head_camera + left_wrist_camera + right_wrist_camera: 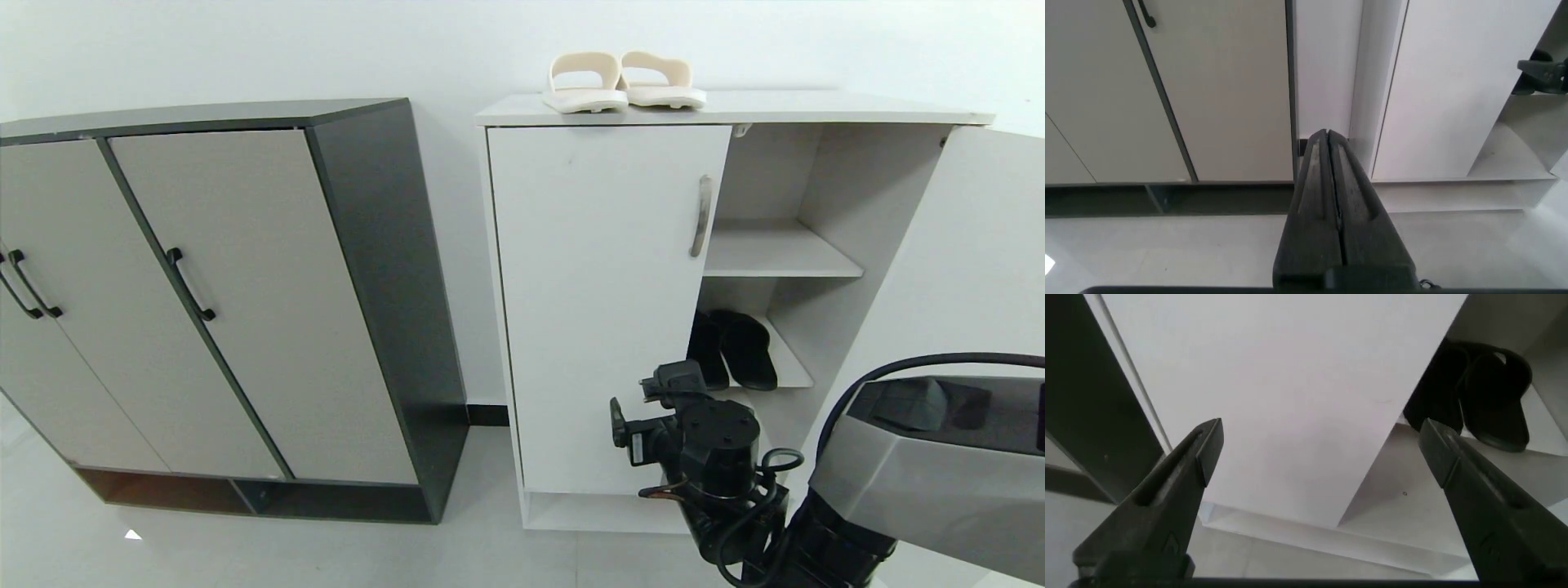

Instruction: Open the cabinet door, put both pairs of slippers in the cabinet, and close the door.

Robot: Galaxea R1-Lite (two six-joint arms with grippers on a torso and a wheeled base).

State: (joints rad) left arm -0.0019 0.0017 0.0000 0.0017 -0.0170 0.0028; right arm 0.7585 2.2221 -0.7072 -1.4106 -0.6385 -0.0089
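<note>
A grey cabinet (245,286) stands at frame left. The white cabinet (816,106), right of centre, has its right door (963,261) open. Cream slippers (624,82) lie on top and black slippers (739,351) on the lower shelf. The right gripper (1320,429) is spread wide and empty before the left door (604,286). The left gripper (1327,143) has its fingers pressed together, holding nothing.

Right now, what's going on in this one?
The robot is partway through stowing slippers in the white cabinet. Its right-hand door stands open, and the black pair already lies on the lower shelf inside. The cream pair sits on top of the cabinet, untouched. The right pincer is open and empty, low in front of the closed door. The left pincer is shut, holding nothing.
</note>
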